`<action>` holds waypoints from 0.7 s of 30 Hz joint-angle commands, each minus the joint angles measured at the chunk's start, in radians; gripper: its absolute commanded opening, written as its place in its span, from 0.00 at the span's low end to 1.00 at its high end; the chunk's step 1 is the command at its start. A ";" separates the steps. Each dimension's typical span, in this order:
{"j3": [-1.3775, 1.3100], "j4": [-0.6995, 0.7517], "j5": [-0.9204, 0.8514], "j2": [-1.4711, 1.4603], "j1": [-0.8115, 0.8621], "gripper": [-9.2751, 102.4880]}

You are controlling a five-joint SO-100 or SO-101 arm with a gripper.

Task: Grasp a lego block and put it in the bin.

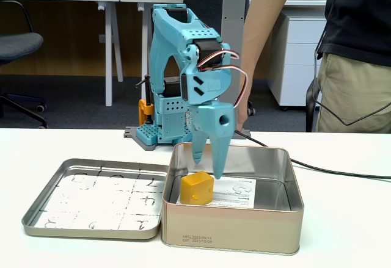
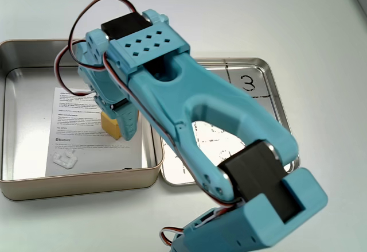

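The small, stiff, light yellow-orange plastic lego block (image 1: 197,188) lies inside the deep silver metal bin (image 1: 232,224), the turquoise gripper's (image 1: 209,169) parted fingers hanging just above it.

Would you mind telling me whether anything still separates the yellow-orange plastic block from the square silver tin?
Nothing visible does: the yellow-orange plastic block already sits inside the deep square silver tin, on the white printed sheet, with the turquoise gripper right above it.

lego block (image 1: 197,187) in bin (image 1: 232,225), tray (image 1: 91,225) left of bin in a fixed view
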 commanded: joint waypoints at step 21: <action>-0.907 0.221 0.178 -0.074 0.354 0.43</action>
